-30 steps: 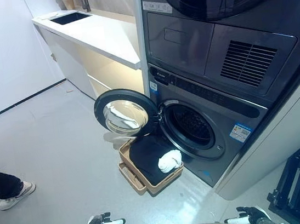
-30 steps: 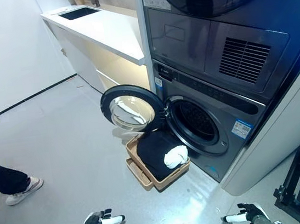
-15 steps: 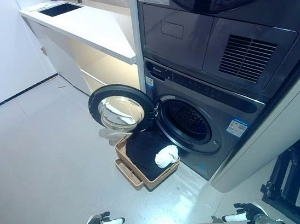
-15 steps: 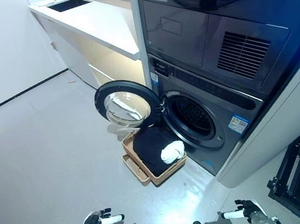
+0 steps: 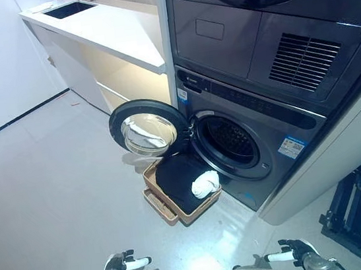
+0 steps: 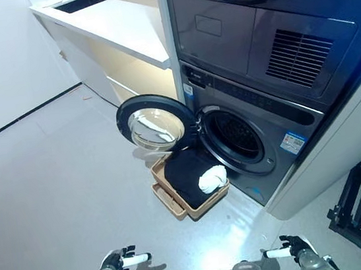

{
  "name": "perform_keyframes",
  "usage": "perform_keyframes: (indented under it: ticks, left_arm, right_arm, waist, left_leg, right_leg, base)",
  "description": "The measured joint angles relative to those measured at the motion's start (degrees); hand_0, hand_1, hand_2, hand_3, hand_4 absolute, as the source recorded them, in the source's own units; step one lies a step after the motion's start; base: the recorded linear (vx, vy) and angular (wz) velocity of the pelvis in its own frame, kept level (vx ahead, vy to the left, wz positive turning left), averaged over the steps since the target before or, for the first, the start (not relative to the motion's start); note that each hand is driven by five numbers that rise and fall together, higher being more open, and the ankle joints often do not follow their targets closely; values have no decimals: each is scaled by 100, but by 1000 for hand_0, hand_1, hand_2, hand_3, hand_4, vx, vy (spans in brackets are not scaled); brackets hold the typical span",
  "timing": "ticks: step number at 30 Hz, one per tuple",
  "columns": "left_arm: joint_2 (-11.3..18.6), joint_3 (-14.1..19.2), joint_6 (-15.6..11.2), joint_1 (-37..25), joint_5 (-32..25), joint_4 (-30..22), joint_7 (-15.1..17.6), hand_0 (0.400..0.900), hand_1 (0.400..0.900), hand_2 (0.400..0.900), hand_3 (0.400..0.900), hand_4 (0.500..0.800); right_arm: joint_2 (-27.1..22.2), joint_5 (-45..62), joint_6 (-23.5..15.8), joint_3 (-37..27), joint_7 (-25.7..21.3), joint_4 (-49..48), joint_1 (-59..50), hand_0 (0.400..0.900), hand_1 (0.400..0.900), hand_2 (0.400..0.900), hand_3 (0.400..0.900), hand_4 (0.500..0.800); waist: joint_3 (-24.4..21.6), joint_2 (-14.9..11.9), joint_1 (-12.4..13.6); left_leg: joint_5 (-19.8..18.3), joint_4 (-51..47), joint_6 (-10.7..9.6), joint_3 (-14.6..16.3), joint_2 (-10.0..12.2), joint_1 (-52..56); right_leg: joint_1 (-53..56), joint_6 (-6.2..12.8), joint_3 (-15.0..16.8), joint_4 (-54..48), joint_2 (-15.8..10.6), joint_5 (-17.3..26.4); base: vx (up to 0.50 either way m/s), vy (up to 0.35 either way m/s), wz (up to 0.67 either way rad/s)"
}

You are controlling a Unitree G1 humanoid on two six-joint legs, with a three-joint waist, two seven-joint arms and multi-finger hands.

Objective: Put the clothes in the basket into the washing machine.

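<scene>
The dark clothes [image 5: 178, 180] and a rolled white piece [image 5: 205, 184] lie in the basket [image 5: 157, 201] on the floor below the washing machine [image 5: 235, 148] door, likely soft, light and best gathered by a bunched fold, while the left hand [image 5: 118, 268] and right hand [image 5: 294, 251] hang low with relaxed, spread fingers, holding nothing.

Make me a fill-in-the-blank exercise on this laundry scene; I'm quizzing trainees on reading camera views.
1. The washing machine has its round door swung ____.
2. The basket stands on the ____ in front of the drum opening.
3. On the black clothes in the basket lies a rolled ____ garment.
4. The left hand and right hand hold ____.

Missing words: open; floor; white; nothing
</scene>
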Motion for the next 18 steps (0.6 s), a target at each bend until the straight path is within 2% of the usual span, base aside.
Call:
perform_keyframes:
  ticks: [2,3,5,7,9,12,15,16,18]
  left_arm:
    - [34,-103,0,-132,0,6,1,900,900,900,900,800]
    - [27,-106,0,-135,0,6,0,900,900,900,900,800]
    - [67,-101,20,-110,-2,9,5,900,900,900,900,800]
    - [92,-92,29,-103,-3,29,9,900,900,900,900,800]
    - [76,-86,23,-113,-3,97,10,900,900,900,900,800]
    - [64,-75,23,-76,-9,218,17,900,900,900,900,800]
    - [48,-63,23,47,-65,242,12,900,900,900,900,800]
    - [-31,-55,32,81,-67,245,25,900,900,900,900,800]
    - [-251,-38,30,141,-68,238,4,900,900,900,900,800]
  right_arm:
    - [11,57,-7,17,-2,0,-42,900,900,900,900,800]
    - [17,57,13,18,8,20,43,900,900,900,900,800]
    - [34,57,21,23,10,9,142,900,900,900,900,800]
    - [43,57,24,18,11,17,194,900,900,900,900,800]
    - [53,59,49,10,12,33,282,900,900,900,900,800]
    - [118,60,69,8,12,65,384,900,900,900,900,800]
    - [204,59,71,2,15,67,554,900,900,900,900,800]
    - [185,59,75,-27,18,66,606,900,900,900,900,800]
    - [84,60,80,-29,14,68,682,900,900,900,900,800]
  waist:
    - [183,-84,-44]
    - [192,-30,-100]
    - [211,-16,-136]
    - [251,-31,-223]
    - [278,-29,-332]
    - [277,-114,-420]
    - [139,-318,-465]
    - [102,-246,-490]
    - [-103,61,-511]
  left_leg:
    - [-96,223,139,-68,-73,38]
    - [-129,273,207,-116,-81,68]
    - [-122,260,287,-141,-103,118]
    - [-128,265,304,-199,-108,135]
    - [-150,198,287,-269,-113,204]
    - [-245,45,205,-376,-139,460]
    - [-498,-14,-10,-618,-154,765]
    - [-607,-31,-105,-761,-18,889]
    - [-782,71,-342,-831,409,882]
  right_leg:
    - [-415,-17,29,1084,-121,61]
    - [-572,-115,86,1274,-171,198]
    - [-792,-74,48,1268,-222,269]
    - [-860,-34,-11,535,-281,288]
    - [-829,298,28,-603,-293,540]
    - [-837,432,26,-1516,-266,887]
    - [-601,369,-1,-1599,-189,979]
    - [-522,205,-13,-1529,-94,1356]
    - [-414,-115,-86,-1413,348,1209]
  base:
    - [50,96,2]
    - [156,24,12]
    - [226,-57,25]
    - [244,-97,33]
    - [238,-97,35]
    - [227,-107,27]
    - [275,-162,36]
    - [297,-233,38]
    - [238,-219,31]
